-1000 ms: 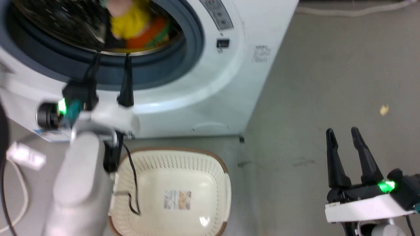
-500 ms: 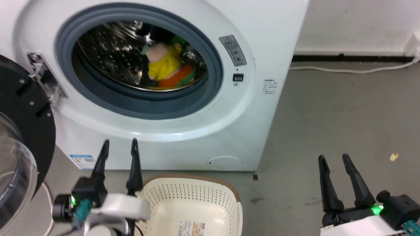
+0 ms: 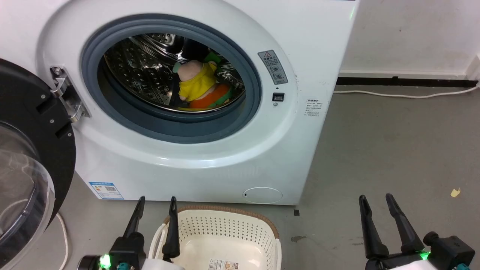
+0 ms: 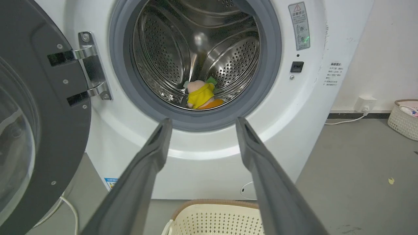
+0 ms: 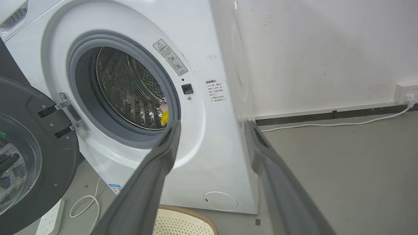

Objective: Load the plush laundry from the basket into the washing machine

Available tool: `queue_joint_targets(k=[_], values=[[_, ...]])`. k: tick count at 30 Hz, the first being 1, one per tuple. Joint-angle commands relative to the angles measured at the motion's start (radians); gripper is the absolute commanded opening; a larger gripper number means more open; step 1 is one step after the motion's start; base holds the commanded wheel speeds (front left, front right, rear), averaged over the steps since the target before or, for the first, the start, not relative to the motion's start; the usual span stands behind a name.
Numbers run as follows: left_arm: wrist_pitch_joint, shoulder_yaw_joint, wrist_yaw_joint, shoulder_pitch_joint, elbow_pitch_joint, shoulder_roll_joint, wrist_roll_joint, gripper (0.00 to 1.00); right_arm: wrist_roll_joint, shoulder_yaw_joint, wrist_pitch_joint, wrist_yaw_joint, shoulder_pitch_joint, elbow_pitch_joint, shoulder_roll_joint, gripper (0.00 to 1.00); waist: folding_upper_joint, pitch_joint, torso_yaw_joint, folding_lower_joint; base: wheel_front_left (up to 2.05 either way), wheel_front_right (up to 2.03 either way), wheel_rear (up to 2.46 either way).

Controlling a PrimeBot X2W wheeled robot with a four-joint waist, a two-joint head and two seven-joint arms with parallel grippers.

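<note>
plush laundry (image 3: 200, 88) sits in the washing machine (image 3: 225, 168), basket (image 3: 225, 228) looks empty — left gripper (image 3: 157, 198) and right gripper (image 3: 375, 196) fingers spread, holding nothing — probably just closing the empty fingers of both next.

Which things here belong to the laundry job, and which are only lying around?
For the job: plush laundry, washing machine, basket.
Lying about: white cable, yellow scrap, second basket, power strip.

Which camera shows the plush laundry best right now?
Head view: the plush laundry lies large and unblocked, its pink head, yellow cloth and orange part clear. Left wrist shows it smaller; right wrist shows just a sliver.
</note>
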Motion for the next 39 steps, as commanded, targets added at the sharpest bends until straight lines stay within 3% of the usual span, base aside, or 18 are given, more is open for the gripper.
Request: queue_joint_targets(k=[1, 13, 14, 39], values=[[-0.005, -0.002, 0.006, 0.015, 0.018, -0.001, 0.007, 1.00, 0.005, -0.001, -0.004, -0.001, 0.012, 0.004, -0.002, 1.00, -0.0001, -0.001, 0.002, 0.0000, 0.00, 0.00, 0.00], [-0.005, -0.021, -0.014, 0.015, 0.040, -0.002, 0.009, 1.00, -0.043, -0.032, -0.004, -0.001, 0.005, 0.042, 0.000, 1.00, -0.0001, -0.010, 0.005, 0.0000, 0.00, 0.00, 0.00], [-0.005, -0.023, -0.017, 0.017, 0.042, -0.002, 0.006, 0.00, -0.042, -0.031, -0.004, -0.001, 0.005, 0.044, 0.000, 0.00, -0.0001, -0.010, 0.006, 0.0000, 0.00, 0.00, 0.00], [0.043, 0.004, -0.031, -0.003, 0.025, -0.010, 0.023, 0.00, -0.084, -0.034, 0.042, 0.000, -0.016, 0.034, 0.000, 0.00, -0.0001, -0.014, 0.012, 0.0000, 0.00, 0.00, 0.00]])
